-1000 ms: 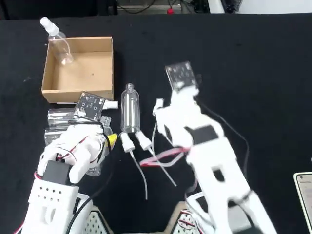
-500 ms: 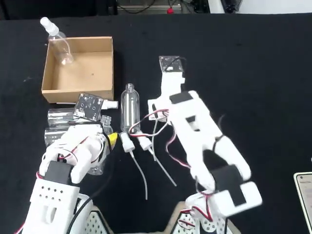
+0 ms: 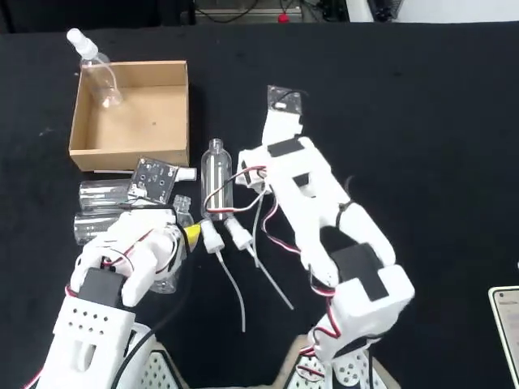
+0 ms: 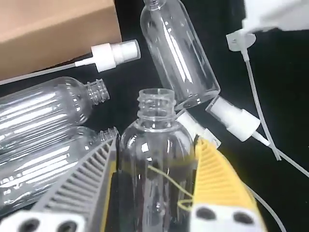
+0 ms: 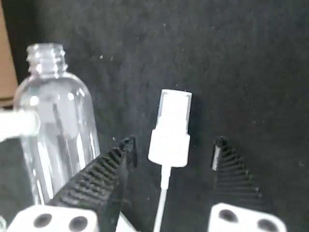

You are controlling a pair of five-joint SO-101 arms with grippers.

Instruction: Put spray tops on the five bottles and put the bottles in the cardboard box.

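My left gripper (image 4: 157, 142) is shut on a clear open-necked bottle (image 4: 155, 104), held near the table's front left (image 3: 180, 215). Two more open bottles (image 3: 104, 194) lie side by side left of it, below the cardboard box (image 3: 166, 121). A capped bottle (image 3: 96, 71) leans in the box's far left corner. Another open bottle (image 3: 216, 178) lies at the centre. My right gripper (image 5: 174, 144) is open, its jaws either side of a white spray top (image 5: 173, 111) lying beside that bottle (image 5: 55, 121). In the high view the right gripper (image 3: 258, 180) is right of the centre bottle.
Two spray tops (image 3: 223, 237) with long tubes lie in front of the centre bottle. Another spray top (image 3: 186, 173) lies by the box's near right corner. A white object (image 3: 507, 316) sits at the table's right edge. Black cloth stretches open to the right.
The right arm has lowered and turned its wrist, bringing its gripper down around the spray top beside the centre bottle. The left gripper with its bottle shifted only slightly.
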